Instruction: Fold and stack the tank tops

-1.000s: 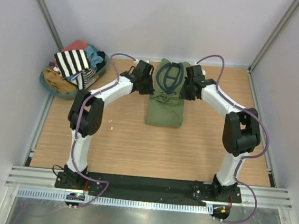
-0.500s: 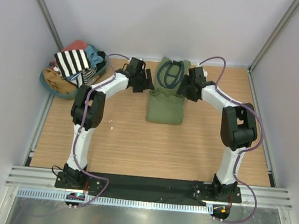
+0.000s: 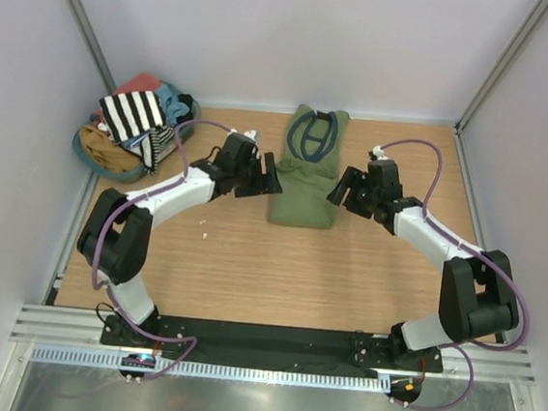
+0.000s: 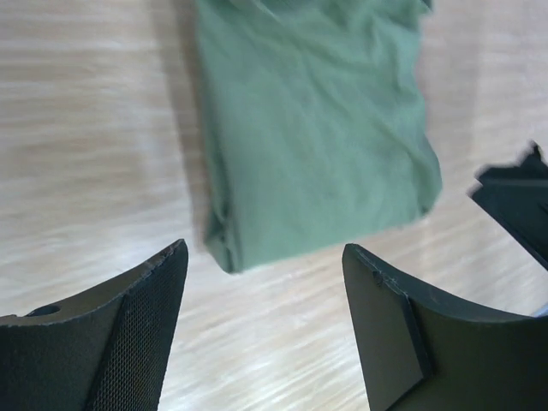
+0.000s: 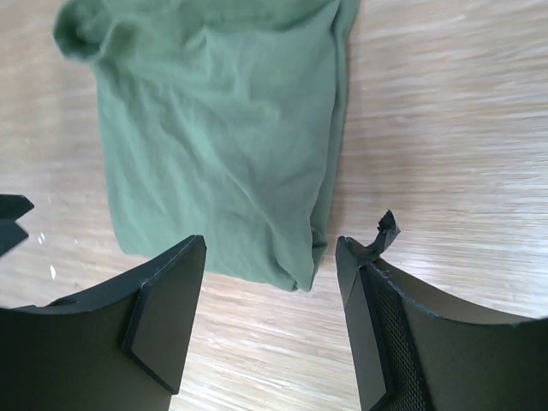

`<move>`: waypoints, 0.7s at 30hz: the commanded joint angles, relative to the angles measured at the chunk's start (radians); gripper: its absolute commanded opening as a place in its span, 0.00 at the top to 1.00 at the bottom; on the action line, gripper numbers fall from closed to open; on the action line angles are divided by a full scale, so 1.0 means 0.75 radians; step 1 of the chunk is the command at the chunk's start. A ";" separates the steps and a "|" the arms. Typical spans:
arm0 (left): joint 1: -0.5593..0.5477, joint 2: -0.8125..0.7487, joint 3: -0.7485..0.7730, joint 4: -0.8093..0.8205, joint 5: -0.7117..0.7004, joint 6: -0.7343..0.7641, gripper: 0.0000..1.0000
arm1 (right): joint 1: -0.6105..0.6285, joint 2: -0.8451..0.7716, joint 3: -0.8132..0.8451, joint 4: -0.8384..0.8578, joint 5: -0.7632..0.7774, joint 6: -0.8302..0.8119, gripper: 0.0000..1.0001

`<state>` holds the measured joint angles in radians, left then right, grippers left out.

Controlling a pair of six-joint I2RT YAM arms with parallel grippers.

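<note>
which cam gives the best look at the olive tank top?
Top external: the whole olive tank top shows, folded, with its dark-trimmed neckline toward the far wall. Left wrist sees only its near folded end; right wrist shows that same end, cropped.

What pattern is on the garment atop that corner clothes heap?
Black and white stripes; the striped tank top shows best in the top external view.

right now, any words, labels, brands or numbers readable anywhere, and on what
No readable text in any view.
Olive green tank top: only a dark looped marking at its far end, no letters legible.
Black-and-white striped tank top in the basket: stripes only.
</note>
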<state>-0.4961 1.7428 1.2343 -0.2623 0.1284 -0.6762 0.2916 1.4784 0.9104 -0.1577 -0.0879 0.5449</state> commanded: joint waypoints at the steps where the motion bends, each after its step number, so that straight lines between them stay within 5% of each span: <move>1: -0.079 -0.053 -0.091 0.135 0.009 -0.007 0.26 | 0.000 0.000 -0.083 0.137 -0.134 -0.078 0.31; 11: -0.116 0.037 -0.120 0.178 0.025 0.010 0.30 | 0.006 0.113 -0.179 0.349 -0.224 -0.090 0.31; 21: -0.136 0.098 -0.128 0.223 0.066 0.002 0.46 | 0.006 0.101 -0.236 0.364 -0.251 -0.084 0.49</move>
<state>-0.5922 1.8156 1.1378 -0.1558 0.1555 -0.6758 0.2924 1.5715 0.7361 0.0608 -0.2562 0.4950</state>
